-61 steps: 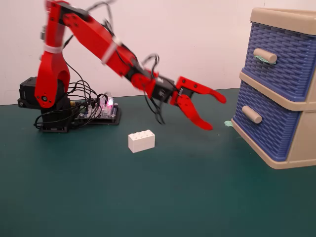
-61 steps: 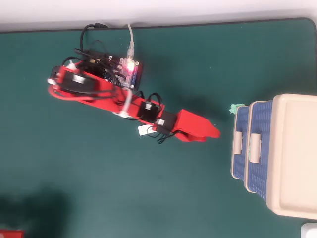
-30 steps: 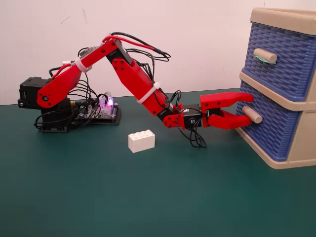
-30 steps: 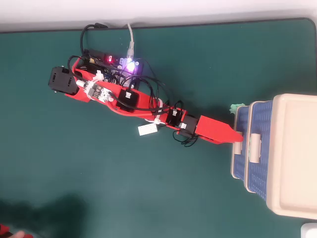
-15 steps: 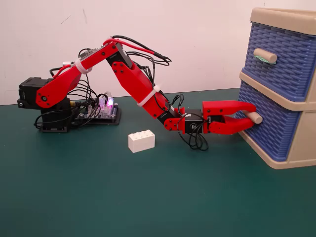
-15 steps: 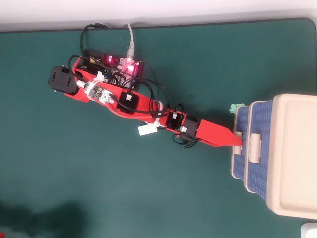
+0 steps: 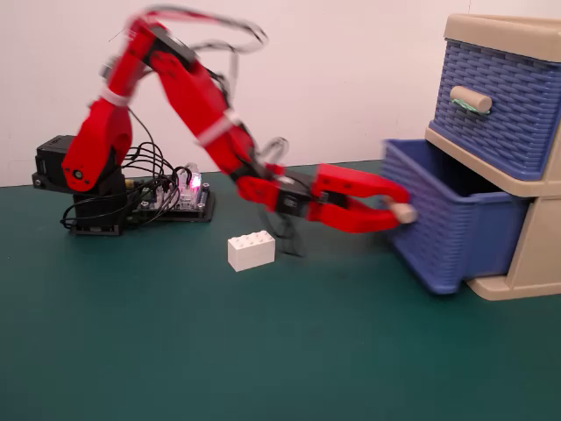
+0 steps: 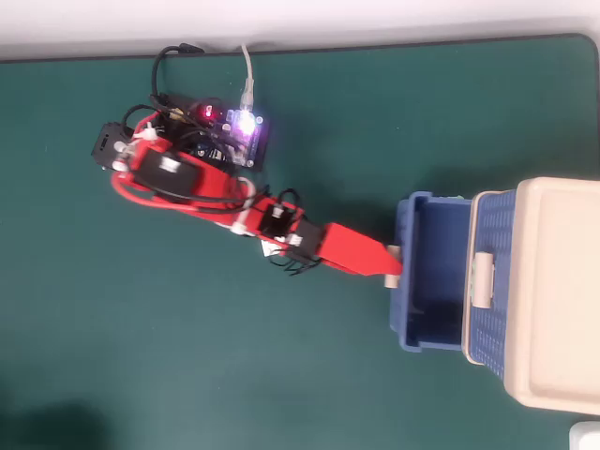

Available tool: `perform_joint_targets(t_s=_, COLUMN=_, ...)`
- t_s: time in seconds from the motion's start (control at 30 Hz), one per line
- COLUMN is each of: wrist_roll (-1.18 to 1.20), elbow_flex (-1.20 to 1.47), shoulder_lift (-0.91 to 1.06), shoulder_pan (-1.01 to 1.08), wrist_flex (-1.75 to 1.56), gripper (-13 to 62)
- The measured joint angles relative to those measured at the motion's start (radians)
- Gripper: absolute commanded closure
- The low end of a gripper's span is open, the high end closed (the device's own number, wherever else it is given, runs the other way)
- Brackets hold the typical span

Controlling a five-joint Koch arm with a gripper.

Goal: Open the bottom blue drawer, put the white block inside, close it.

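A dark green mat (image 7: pixel 263 351) lay under me, with a pale wall behind. In the fixed view my arm rose steeply from its black base (image 7: pixel 79 189), folded at the elbow and reached down and rightward, blurred, only the gripper nearly level near the mat. My gripper (image 7: pixel 394 210) was clamped on the beige handle (image 7: pixel 404 211) of the bottom blue drawer (image 7: pixel 447 232), which stood pulled well out of the beige frame (image 7: pixel 526 263), its open top showing and its long axis running away from the camera. The white block (image 7: pixel 252 250) sat on the mat below my forearm, studs up, long side running left to right. In the overhead view my arm stretched diagonally toward the lower right, my gripper (image 8: pixel 392 269) at the handle (image 8: pixel 394 253) on the drawer's (image 8: pixel 427 277) left wall; the drawer lay empty, its long side running top to bottom. There the white block (image 8: pixel 270 247) was mostly hidden beneath my wrist.
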Motion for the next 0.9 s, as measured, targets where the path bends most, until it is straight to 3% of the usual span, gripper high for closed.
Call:
perform_joint_targets(t_s=0.13, wrist_roll=0.002, elbow_flex=0.143, shoulder_lift=0.213, shoulder_pan=0.021, wrist_flex=0.149, gripper=56.9)
perform_joint_targets(t_s=0.27, wrist_roll=0.008, elbow_flex=0.150, shoulder_lift=0.276, shoulder_pan=0.023, wrist_flex=0.235, gripper=15.7)
perform_joint_targets(t_s=0.4, wrist_roll=0.011, elbow_flex=0.155, shoulder_lift=0.353, shoulder_pan=0.035, wrist_flex=0.245, gripper=14.5)
perform_joint_targets(t_s=0.53, wrist_roll=0.014, elbow_flex=0.147, shoulder_lift=0.583, shoulder_pan=0.063, wrist_flex=0.402, gripper=14.9)
perform_joint_targets(t_s=0.67, wrist_roll=0.014, elbow_flex=-0.061, shoulder_lift=0.841, shoulder_pan=0.089, wrist_flex=0.974, gripper=14.9)
perform_joint_targets(t_s=0.77, wrist_roll=0.051, elbow_flex=-0.299, shoulder_lift=0.877, shoulder_pan=0.166, wrist_flex=1.485, gripper=15.0)
perform_joint_targets(t_s=0.9, wrist_roll=0.183, elbow_flex=-0.422, shoulder_lift=0.808, shoulder_pan=0.279, wrist_flex=2.057, gripper=15.1)
